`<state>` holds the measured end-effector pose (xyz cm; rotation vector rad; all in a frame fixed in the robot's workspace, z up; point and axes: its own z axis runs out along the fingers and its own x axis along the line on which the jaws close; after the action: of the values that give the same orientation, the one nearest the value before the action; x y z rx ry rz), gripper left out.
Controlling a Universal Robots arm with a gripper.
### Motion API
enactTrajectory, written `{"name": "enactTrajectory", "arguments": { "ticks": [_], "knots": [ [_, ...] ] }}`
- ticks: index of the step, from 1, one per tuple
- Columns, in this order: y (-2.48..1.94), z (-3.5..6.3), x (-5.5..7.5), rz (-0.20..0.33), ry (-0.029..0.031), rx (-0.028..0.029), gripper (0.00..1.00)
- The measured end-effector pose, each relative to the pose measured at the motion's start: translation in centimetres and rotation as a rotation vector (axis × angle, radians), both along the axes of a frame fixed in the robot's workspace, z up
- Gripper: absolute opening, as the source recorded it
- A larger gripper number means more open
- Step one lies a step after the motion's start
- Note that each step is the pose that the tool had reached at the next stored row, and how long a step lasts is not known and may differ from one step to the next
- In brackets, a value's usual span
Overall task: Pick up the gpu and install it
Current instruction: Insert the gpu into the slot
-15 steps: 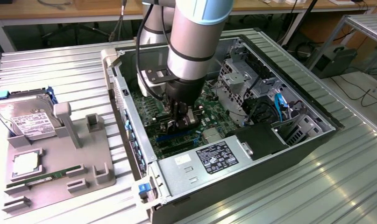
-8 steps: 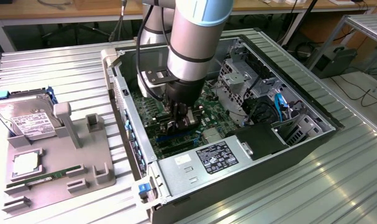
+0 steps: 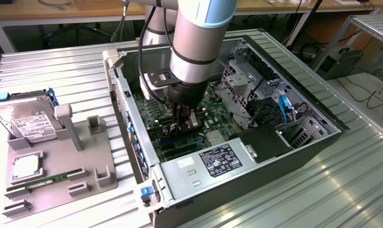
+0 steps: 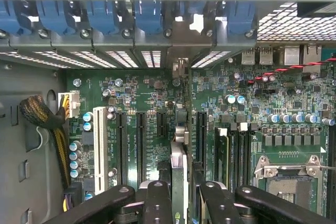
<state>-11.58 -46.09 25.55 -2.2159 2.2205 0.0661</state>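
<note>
gripper (image 4: 178, 195) | pressed together on the gpu (image 4: 178, 177) | gpu is held edge-on, upright, just above the motherboard (image 4: 131, 90), between its black expansion slots (image 4: 142, 148) | gripper is lowered inside the computer case (image 3: 308, 152)

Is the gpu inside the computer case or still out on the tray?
Inside: the gripper holds the gpu edge-on over the motherboard.

Silver cylindrical arm (image 3: 194, 35) with pale blue cap, black band and wrist, black gripper (image 3: 182, 124), rounded black screw-studded fingers (image 4: 157, 203)
</note>
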Motion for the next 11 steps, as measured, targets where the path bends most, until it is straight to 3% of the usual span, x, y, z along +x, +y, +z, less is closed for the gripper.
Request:
{"name": "enactTrajectory", "arguments": {
  "ticks": [11],
  "knots": [
    [0.0, 0.0, 0.0, 0.0, 0.0, 0.0, 0.26]
  ]
}}
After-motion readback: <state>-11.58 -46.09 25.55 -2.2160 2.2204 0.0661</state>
